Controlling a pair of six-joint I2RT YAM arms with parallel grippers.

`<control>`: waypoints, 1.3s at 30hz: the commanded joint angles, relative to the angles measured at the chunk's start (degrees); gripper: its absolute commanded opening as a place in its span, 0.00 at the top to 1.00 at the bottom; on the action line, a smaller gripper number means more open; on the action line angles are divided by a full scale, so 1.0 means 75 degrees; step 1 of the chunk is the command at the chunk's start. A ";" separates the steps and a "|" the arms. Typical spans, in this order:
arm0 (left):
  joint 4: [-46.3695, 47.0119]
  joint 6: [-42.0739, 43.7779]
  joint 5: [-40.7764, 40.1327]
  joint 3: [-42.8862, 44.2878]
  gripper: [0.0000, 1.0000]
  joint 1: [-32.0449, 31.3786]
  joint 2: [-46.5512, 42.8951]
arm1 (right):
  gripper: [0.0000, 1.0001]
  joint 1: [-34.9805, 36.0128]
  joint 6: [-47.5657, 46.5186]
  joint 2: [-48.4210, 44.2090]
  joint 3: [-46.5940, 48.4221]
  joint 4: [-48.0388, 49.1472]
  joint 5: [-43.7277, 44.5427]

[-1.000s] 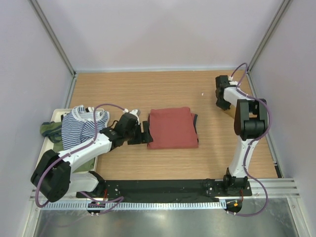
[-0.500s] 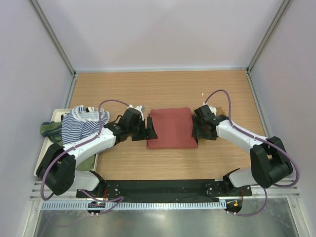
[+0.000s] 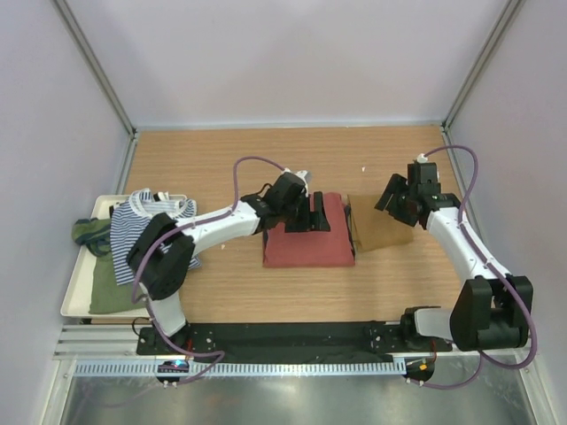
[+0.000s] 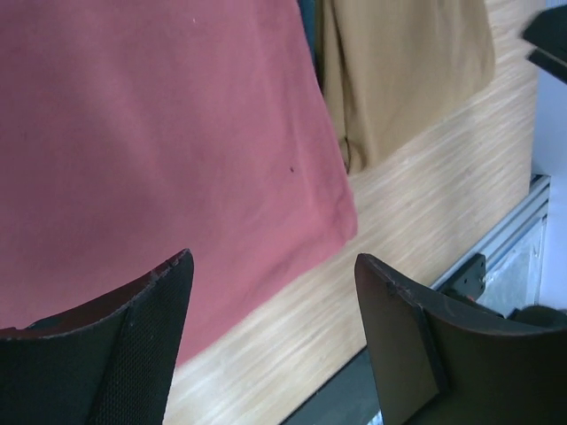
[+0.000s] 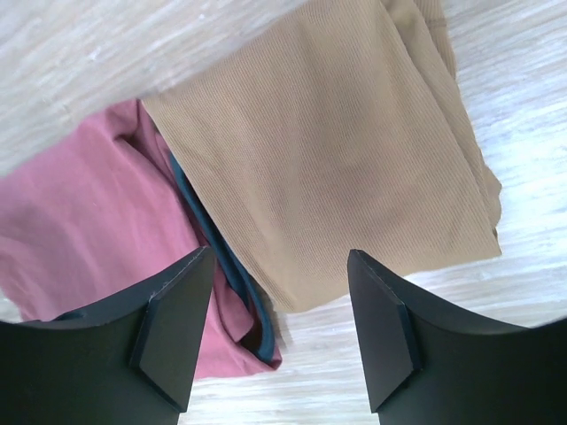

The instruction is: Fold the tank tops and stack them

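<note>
The folded red top (image 3: 306,246) is laid mid-table, nearly square, with no clear long axis. The folded tan top (image 3: 379,228) is set slightly askew, touching its right edge. The left gripper (image 4: 273,261) and right gripper (image 5: 276,257) are held above them, fingers wide, empty.

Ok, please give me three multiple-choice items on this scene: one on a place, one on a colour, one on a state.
1. Where does the tan top lie?
A. stacked on the red top
B. on the table, beside the red top
C. off the table
2. What colour is the cloth under the left fingers?
A. olive
B. red
C. white
3. How do the right fingers stand?
A. shut on the tan top
B. shut on nothing
C. open, holding nothing
1 B: it lies on bare wood next to the red top.
2 B: red cloth fills the left wrist view below them.
3 C: they stand apart above the tan top.
</note>
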 commanded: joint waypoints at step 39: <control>-0.0619 -0.0285 -0.0299 0.2697 0.18 -0.0218 0.2111 | 0.18 -0.1648 0.0110 -0.0139 -0.2024 0.1389 -0.1346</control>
